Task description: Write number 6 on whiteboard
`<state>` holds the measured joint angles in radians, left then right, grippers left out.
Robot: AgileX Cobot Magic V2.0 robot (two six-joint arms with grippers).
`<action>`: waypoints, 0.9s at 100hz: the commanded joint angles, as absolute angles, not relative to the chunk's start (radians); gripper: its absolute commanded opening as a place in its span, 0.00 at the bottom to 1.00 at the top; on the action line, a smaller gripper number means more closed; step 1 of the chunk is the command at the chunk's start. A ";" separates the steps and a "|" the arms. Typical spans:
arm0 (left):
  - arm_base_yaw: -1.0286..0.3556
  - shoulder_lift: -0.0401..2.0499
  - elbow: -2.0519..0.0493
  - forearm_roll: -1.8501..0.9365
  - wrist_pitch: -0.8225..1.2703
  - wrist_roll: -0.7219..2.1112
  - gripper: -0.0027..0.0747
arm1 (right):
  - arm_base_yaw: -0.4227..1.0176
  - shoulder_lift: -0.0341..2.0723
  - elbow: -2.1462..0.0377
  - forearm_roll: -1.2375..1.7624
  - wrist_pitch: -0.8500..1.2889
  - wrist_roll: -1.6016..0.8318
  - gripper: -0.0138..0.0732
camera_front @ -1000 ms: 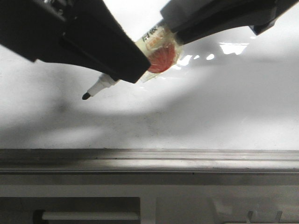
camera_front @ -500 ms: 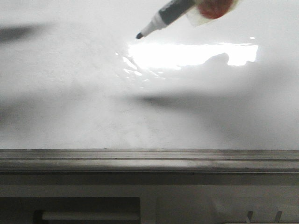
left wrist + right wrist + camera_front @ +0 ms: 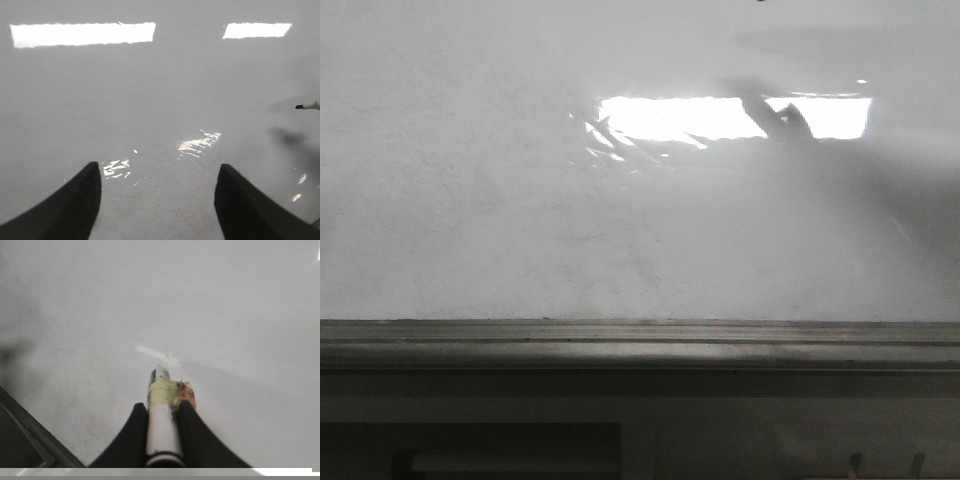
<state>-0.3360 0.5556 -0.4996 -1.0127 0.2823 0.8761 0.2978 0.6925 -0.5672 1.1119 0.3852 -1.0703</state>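
The whiteboard fills the front view above its grey edge rail, and no stroke of the number 6 can be seen on it, so the writing seems not yet begun. The right tool is clamped on the marker, held clear of the board. The left tool hangs spread and empty.

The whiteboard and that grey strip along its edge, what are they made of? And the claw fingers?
The whiteboard looks like a smooth, glossy coated panel: it mirrors the ceiling lights as bright rectangles. The edge rail looks like brushed grey metal, with a dull streaky sheen. The left claw has fingers that look like matte black plastic or rubber; which one cannot be told.
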 commanded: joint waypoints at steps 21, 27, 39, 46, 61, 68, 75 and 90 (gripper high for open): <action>-0.335 0.543 -0.517 -1.045 0.213 0.870 0.51 | 0.296 0.811 -0.652 1.150 0.310 -1.084 0.10; -0.335 0.543 -0.517 -1.045 0.213 0.870 0.51 | 0.296 0.827 -0.667 1.150 0.292 -1.084 0.10; -0.335 0.543 -0.517 -1.045 0.213 0.870 0.51 | 0.296 0.880 -0.689 1.150 0.292 -1.085 0.10; -0.335 0.543 -0.517 -1.045 0.213 0.870 0.51 | 0.296 0.920 -0.694 1.150 0.348 -1.085 0.10; -0.335 0.543 -0.517 -1.045 0.212 0.870 0.51 | 0.296 0.986 -0.694 1.096 0.532 -1.085 0.10; -0.335 0.543 -0.517 -1.045 0.212 0.870 0.51 | 0.296 0.993 -0.692 1.044 0.586 -1.073 0.10; -0.335 0.543 -0.517 -1.045 0.212 0.870 0.51 | 0.296 0.989 -0.690 0.932 0.588 -0.979 0.10; -0.335 0.543 -0.517 -1.045 0.212 0.870 0.51 | 0.296 0.936 -0.690 0.736 0.569 -0.824 0.10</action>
